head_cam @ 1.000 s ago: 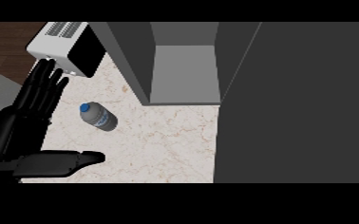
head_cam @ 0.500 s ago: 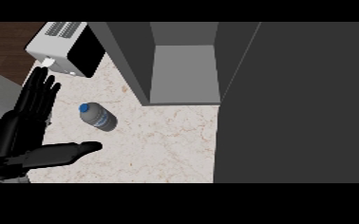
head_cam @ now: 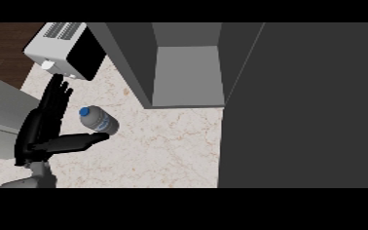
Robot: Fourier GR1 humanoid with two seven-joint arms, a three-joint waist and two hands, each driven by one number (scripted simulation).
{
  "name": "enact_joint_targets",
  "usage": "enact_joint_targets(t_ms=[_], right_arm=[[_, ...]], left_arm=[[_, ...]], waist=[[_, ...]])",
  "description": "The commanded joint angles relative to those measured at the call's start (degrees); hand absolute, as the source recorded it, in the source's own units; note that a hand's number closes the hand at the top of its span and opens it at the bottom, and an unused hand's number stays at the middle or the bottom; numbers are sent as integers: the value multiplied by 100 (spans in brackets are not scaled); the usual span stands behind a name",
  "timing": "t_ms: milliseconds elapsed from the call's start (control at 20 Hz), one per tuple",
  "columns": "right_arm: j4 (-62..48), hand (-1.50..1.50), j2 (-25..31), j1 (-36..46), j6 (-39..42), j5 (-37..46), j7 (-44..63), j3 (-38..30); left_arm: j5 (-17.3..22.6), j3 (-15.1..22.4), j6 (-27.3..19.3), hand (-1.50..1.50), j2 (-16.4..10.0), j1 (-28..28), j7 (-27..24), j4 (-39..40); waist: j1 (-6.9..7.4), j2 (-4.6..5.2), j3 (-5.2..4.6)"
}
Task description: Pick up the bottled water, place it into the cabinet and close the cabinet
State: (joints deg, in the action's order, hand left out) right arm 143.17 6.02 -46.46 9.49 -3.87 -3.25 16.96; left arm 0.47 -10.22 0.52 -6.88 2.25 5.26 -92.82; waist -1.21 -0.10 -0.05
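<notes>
My left hand point(head_cam: 39, 135) low at the view's left, fingers point(head_cam: 54, 97) straight and pointing up the view, thumb point(head_cam: 81, 141) stretched out rightward, grey forearm point(head_cam: 37, 174) beneath it

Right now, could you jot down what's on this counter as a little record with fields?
Bottled water: on the counter, blue cap pointing up
Left hand: open, beside the bottle, not holding it
Right hand: not in view
Cabinet: open
Cabinet door: swung out at the right
</notes>
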Motion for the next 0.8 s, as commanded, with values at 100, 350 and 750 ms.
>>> enact_joint_targets(t_ms=[100, 350, 750], right_arm=[[744, -150, 133, -182, 36, -120, 188, 25], [844, -150, 270, -655, 105, -184, -136, -92], [847, -150, 206, -1019, 91, 78, -367, 391]], left_arm=[[3, -322, 47, -150, -15, 387, -1158, 1681], [-40, -482, 84, -150, -46, 278, -1989, 2480], [75, -754, 349, -150, -112, 827, -3246, 4334]], waist=[[17, 17, -3], [15, 10, -2], [-17, 20, -9]])
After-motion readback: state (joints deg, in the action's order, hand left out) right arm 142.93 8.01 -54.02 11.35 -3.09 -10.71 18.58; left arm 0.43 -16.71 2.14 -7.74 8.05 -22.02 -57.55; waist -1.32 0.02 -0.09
